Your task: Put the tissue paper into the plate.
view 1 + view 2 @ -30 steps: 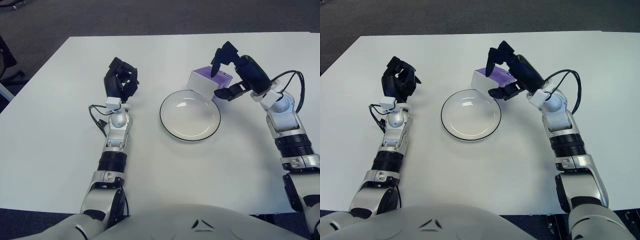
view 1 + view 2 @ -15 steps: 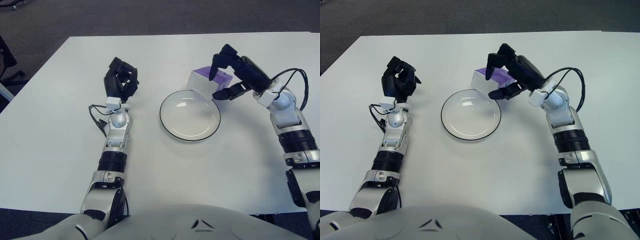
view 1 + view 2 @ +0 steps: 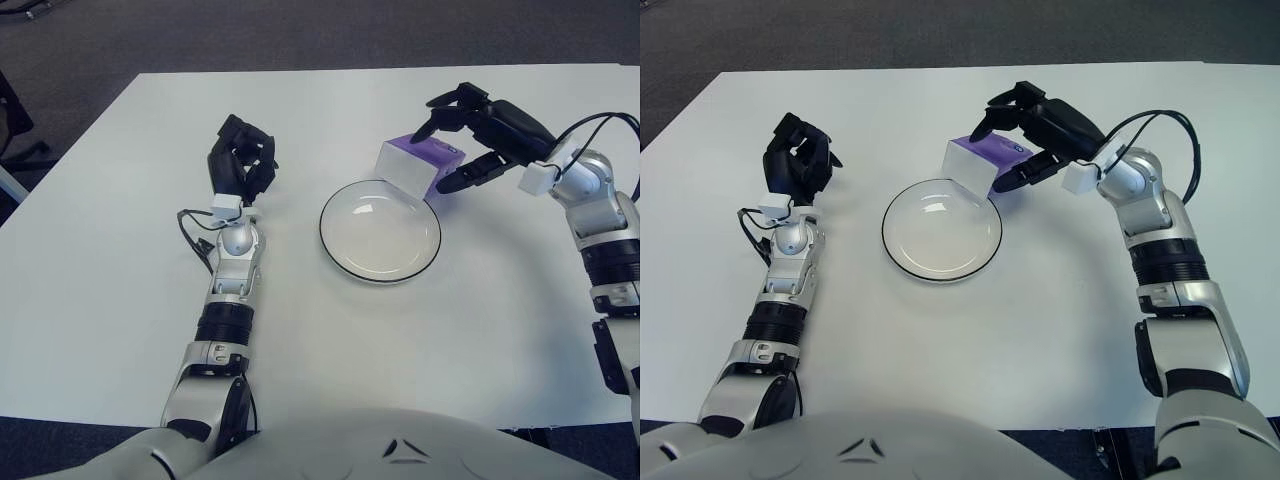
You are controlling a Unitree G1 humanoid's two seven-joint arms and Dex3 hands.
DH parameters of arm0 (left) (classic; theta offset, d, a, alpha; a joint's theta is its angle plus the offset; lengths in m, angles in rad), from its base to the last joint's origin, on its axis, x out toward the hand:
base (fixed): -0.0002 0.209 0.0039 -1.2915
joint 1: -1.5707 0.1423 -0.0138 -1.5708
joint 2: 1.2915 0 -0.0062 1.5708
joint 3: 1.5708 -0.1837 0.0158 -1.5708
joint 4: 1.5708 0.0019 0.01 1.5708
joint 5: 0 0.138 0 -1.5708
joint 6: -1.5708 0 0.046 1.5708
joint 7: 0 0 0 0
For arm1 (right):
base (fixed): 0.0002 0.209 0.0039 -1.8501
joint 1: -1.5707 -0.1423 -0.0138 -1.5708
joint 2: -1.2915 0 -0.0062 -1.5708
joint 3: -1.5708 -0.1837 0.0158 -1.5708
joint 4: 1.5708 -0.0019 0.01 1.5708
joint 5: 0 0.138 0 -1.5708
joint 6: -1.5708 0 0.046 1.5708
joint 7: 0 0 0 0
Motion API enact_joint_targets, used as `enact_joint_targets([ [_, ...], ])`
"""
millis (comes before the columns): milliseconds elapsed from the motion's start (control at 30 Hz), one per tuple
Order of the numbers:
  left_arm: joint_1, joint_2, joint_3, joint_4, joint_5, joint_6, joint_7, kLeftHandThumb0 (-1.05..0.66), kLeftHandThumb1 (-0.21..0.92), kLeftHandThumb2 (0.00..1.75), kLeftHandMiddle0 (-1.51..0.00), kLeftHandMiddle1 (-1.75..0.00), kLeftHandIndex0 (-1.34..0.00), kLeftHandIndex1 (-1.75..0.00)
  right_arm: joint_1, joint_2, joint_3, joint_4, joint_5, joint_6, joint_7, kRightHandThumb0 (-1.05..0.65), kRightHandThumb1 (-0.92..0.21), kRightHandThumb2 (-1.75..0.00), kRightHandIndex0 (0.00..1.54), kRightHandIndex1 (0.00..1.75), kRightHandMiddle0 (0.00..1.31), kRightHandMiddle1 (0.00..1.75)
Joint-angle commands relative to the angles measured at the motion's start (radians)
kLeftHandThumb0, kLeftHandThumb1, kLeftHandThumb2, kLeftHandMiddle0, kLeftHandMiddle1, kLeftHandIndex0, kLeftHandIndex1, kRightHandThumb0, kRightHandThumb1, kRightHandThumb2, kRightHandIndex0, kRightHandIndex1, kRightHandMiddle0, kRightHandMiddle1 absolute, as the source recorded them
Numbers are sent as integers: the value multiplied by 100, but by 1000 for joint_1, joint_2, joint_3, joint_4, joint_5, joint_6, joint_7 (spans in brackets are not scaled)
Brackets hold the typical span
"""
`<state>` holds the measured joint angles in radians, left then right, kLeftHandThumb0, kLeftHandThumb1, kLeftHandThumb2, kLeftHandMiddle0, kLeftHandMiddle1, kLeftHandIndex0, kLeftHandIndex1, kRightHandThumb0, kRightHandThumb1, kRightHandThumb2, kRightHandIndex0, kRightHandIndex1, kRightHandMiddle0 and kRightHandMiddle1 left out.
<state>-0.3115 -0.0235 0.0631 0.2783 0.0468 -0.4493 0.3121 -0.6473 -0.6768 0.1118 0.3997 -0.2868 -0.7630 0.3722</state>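
The tissue paper is a small box point(image 3: 412, 168) with a purple top and a white front end. It stands on the table, touching the far right rim of the plate point(image 3: 345, 257), a clear round dish with a dark rim. My right hand point(image 3: 436, 158) is open at the box's right side, its fingers point(image 3: 447, 106) arched over the top and its thumb point(image 3: 455, 179) low beside it. It does not grip the box. My left hand point(image 3: 241, 160) is curled and empty, held upright left of the plate.
The white table point(image 3: 120, 260) has its far edge close behind the box and dark carpet beyond it. A black cable point(image 3: 596, 128) loops at my right wrist.
My right arm has drawn back to the right and its fingers have spread wider, uncovering more of the box. The box, plate and left hand have not moved.
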Motion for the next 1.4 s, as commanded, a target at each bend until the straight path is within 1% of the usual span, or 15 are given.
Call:
enact_joint_targets([
  [0,250,-47,2,142,-7,-8,-9,-25,92,33,-92,-175,-75,-175,-66,-29,18,49,-38,-20,22,-44,-89,0,43,2,42,13],
  [167,247,-47,2,147,-7,-8,-9,-25,92,33,-92,-175,-75,-175,-85,-33,27,72,-46,-21,36,-47,-90,0,36,0,41,9],
  [300,247,-47,2,149,-7,-9,-9,-25,92,33,-92,-175,-75,-175,-102,-41,39,83,-58,-8,63,-50,-90,0,24,0,36,5],
  [400,245,-47,2,151,-7,-8,-9,-25,92,33,-92,-175,-75,-175,-121,-48,55,94,-57,10,105,-55,-91,-1,9,0,25,1],
  [500,245,-47,2,152,-7,-8,-8,-25,92,33,-92,-175,-75,-175,-141,-54,73,99,-55,42,158,-58,-92,-1,3,0,19,0],
  [700,245,-47,3,155,-8,-11,-9,-25,92,33,-92,-175,-75,-175,-185,-60,108,119,-67,99,249,-65,-92,-2,0,0,11,0],
  [833,245,-47,3,155,-9,-12,-9,-25,92,33,-92,-175,-75,-175,-203,-53,122,129,-68,133,292,-69,-91,-2,0,0,6,0],
  [1233,256,-51,-2,144,-6,-15,-7,-25,92,33,-92,-175,-75,-175,-237,-13,160,181,-78,194,339,-83,-91,-1,0,0,3,0],
  [1367,257,-50,-2,142,-5,-16,-6,-26,92,33,-92,-175,-75,-175,-256,11,176,225,-91,216,334,-86,-91,-1,0,0,2,0],
])
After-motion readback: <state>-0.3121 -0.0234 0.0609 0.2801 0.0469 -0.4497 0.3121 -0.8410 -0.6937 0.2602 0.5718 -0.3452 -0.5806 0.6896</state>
